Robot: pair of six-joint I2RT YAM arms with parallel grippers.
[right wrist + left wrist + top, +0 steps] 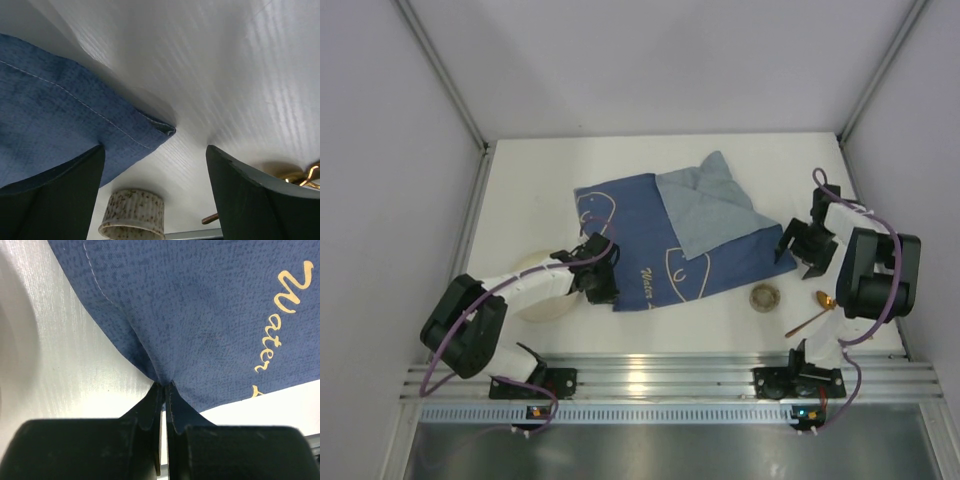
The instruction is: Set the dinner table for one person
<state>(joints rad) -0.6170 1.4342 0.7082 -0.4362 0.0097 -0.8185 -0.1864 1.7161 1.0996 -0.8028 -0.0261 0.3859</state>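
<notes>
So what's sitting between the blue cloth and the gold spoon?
A little speckled cup stands on the dinner table between the blue cloth and the gold spoon. The top view shows it best.

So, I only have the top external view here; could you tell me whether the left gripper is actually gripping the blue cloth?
Observer: Yes; the left wrist view shows the left gripper shut, pinching the blue cloth at its edge.
Operator: Thank you. Is the other arm holding anything?
Observer: No; the right gripper is open, with the cloth's stitched corner lying on the dinner table between its fingers.
Operator: And the small round thing beside it?
Observer: A cup with speckled, ribbed sides.
</notes>
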